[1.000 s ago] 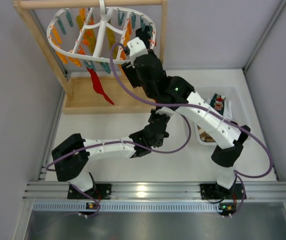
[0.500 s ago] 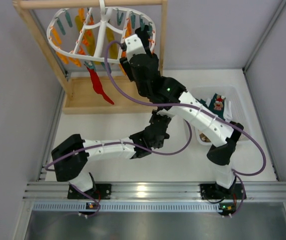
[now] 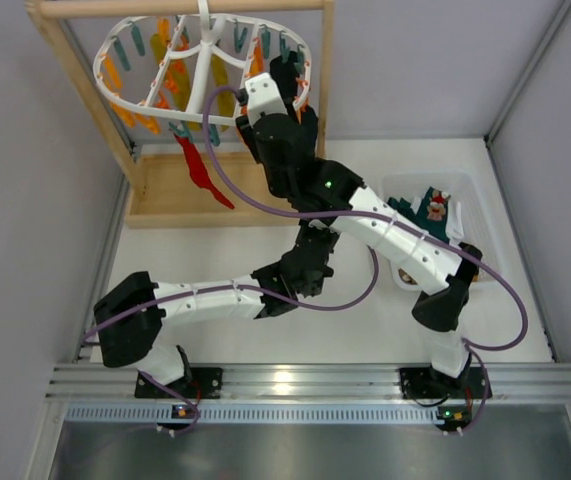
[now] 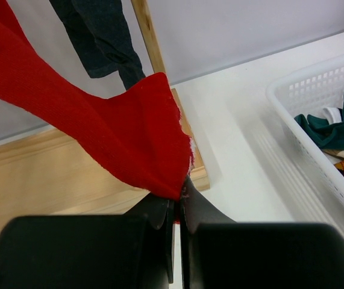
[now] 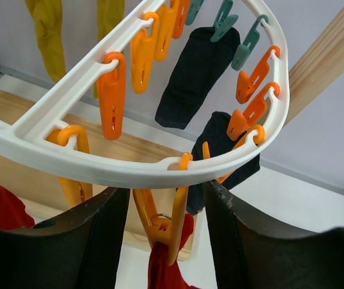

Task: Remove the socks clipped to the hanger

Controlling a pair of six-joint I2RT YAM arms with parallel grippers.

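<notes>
The white hanger point(image 3: 115, 95) hangs from a wooden frame at the back left, with orange and teal clips. My right gripper point(image 5: 165, 211) is raised under the hanger's rim point(image 5: 129, 171). It is open, with a finger on each side of an orange clip point(image 5: 167, 232) and a gap to each. That clip holds a red sock point(image 5: 165, 268). Two dark socks point(image 5: 199, 72) and mustard socks point(image 5: 48, 36) hang behind. My left gripper point(image 4: 178, 201) is shut on the lower end of a red sock point(image 4: 99, 132). Another red sock point(image 3: 197, 170) hangs free.
The wooden frame point(image 3: 80, 85) stands on a wooden base point(image 3: 175, 200) at the back left. A white basket point(image 4: 316, 114) holding patterned clothing sits on the table at the right, also in the top view point(image 3: 477, 195). My right arm crosses over the left gripper.
My right gripper has moved left along the hanger's rim and its jaws have narrowed around the orange clip. The left arm has shifted slightly and stays shut on the red sock.
</notes>
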